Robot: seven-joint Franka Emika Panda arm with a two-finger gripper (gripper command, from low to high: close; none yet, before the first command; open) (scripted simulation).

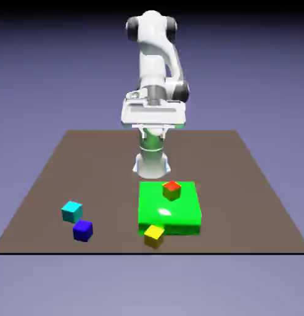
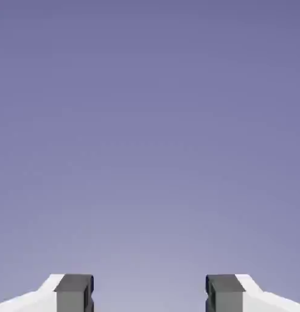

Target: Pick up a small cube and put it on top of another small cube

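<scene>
The end effector point(image 1: 153, 131) hung high above the far part of the counter point(image 1: 240, 185), its fingers point(image 2: 73, 292) spread wide with only plain backdrop between them, gripping nothing. The small cube point(image 1: 82, 230) sat on the counter well apart from it, at about 7 o'clock in the exterior view, just beside the cyan cube point(image 1: 71, 212) at its 11 o'clock. A red-topped cube point(image 1: 171, 189) rested on the green block point(image 1: 169, 210); the yellow cube point(image 1: 154, 236) touched that block's near edge.
</scene>
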